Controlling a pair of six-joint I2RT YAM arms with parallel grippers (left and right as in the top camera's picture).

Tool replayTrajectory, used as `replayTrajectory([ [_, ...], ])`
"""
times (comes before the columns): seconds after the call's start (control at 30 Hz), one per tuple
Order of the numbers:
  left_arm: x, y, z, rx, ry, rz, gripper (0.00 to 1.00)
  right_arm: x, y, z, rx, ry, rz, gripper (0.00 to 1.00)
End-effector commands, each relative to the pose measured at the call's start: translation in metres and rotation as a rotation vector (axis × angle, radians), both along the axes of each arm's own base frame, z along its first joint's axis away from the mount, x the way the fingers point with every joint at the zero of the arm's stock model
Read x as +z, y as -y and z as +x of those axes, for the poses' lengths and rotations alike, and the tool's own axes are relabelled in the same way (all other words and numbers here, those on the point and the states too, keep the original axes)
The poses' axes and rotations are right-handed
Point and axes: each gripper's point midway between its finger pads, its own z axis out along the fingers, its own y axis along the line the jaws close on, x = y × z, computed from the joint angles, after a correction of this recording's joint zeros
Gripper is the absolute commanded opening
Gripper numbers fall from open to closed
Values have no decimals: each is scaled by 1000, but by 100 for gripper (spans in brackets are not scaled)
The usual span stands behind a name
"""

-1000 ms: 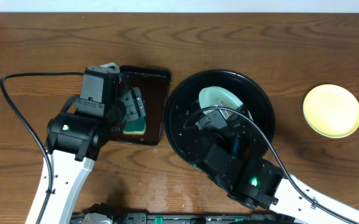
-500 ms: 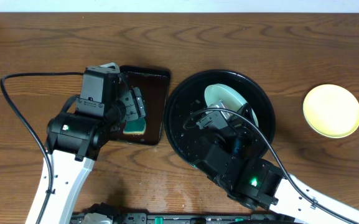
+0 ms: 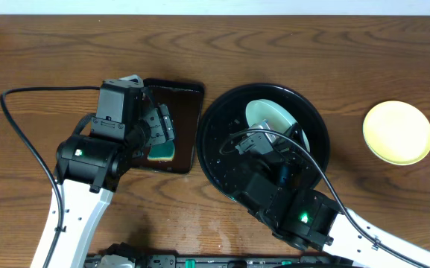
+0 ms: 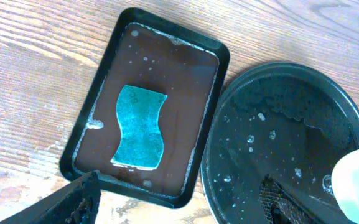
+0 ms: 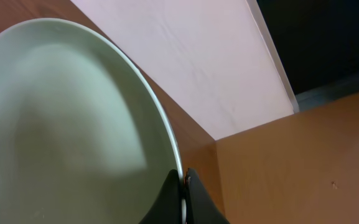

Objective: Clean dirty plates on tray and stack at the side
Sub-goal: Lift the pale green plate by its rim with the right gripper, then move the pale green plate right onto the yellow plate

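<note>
Left arm (image 3: 88,160) reaches in from the near edge, left of the tray (image 3: 215,141), wrist bent so the left tool (image 4: 180,193) points down over the rectangular tray (image 4: 213,53) that sits just beside the tray's left rim. Right arm (image 3: 296,212) comes in from the near-right and is folded over the tray's near half.

Counts: 2 plates visible, 1 mint plate (image 3: 268,117) and 1 yellow plate (image 3: 397,132); more under the right arm can't be told. 1 round black tray, wet with droplets. 1 rectangular tray holding brownish water. 1 teal sponge (image 4: 140,135) lying flat in that water.

Left tool: jaws spread wide, gripping nothing, hanging above the sponge without contact.

Right tool (image 5: 182,193): pinched closed on the mint plate's rim, plate tilted up above the tray's far half. Yellow plate lies flat on the wooden surface (image 3: 311,45), well right of the tray.
</note>
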Motion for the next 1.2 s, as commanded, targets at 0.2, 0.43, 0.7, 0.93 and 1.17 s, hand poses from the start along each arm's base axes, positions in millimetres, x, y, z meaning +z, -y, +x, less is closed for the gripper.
replayTrajectory([
  [0.2, 9, -1, 2, 3, 25, -4, 82, 15, 1, 0, -19, 51, 41, 1],
  [0.43, 9, -1, 2, 3, 25, -4, 82, 4, -11, 5, 51, -24, 62, 1],
  [0.7, 9, -1, 2, 3, 25, -4, 83, 14, 6, 10, -35, 35, 41, 1],
  [0.93, 9, -1, 2, 3, 25, -4, 83, 9, 5, 12, -26, 10, 61, 1],
  [1.17, 9, -1, 2, 3, 25, -4, 83, -21, 6, 18, -57, -71, 340, 1],
])
